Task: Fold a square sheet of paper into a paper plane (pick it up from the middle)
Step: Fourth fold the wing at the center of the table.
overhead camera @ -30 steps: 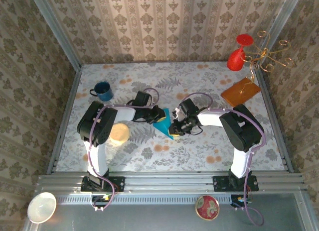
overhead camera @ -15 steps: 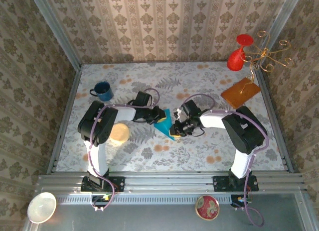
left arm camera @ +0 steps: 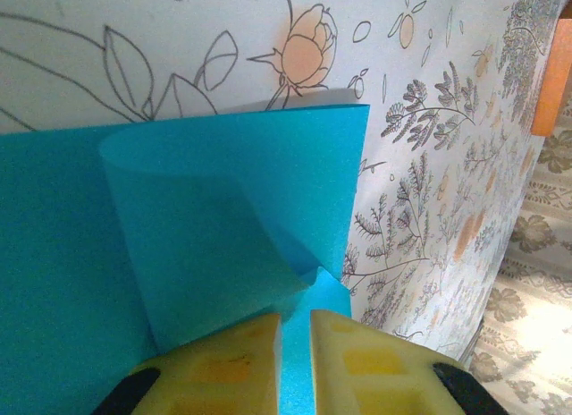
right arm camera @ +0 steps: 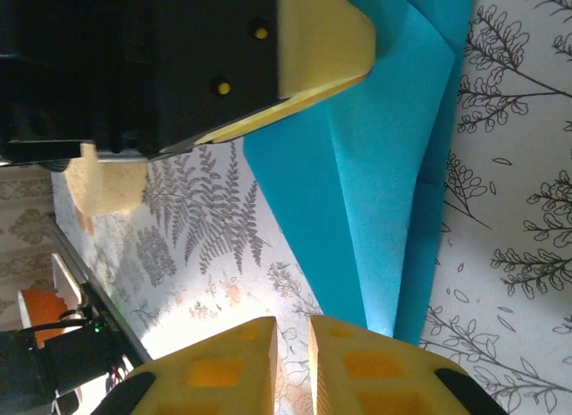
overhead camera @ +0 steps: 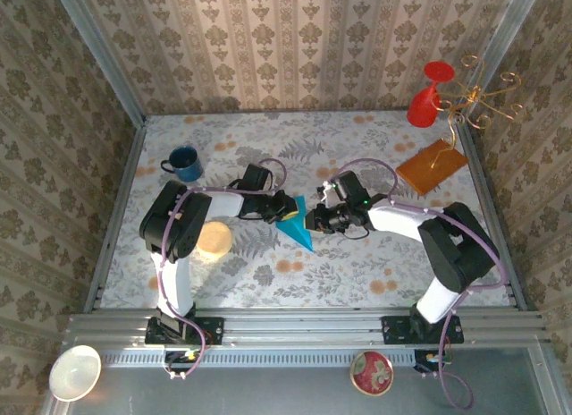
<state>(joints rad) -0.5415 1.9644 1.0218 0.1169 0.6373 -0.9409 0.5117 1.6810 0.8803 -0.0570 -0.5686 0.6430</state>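
Note:
The square sheet of paper [overhead camera: 294, 224] lies folded into a teal pointed wedge at the table's middle, its sharp tip toward the near edge. My left gripper [overhead camera: 284, 206] reaches in from the left and rests slightly open on the wedge's left side. The left wrist view shows teal paper [left arm camera: 223, 209] beneath the slightly parted fingers, with one flap curling up. My right gripper [overhead camera: 312, 221] sits just right of the paper, off it. The right wrist view has its jaws [right arm camera: 293, 330] nearly together over bare table, the paper [right arm camera: 375, 165] just ahead.
A blue mug [overhead camera: 184, 163] stands at the back left and a tan disc [overhead camera: 214, 240] lies by the left arm. An orange-brown sheet [overhead camera: 432, 165], a red vase [overhead camera: 426, 97] and a gold wire stand [overhead camera: 487, 97] fill the back right corner.
My right gripper has pulled back to the right, off the paper's lower tip, and its elbow has swung outward. The left arm and the paper have stayed put.

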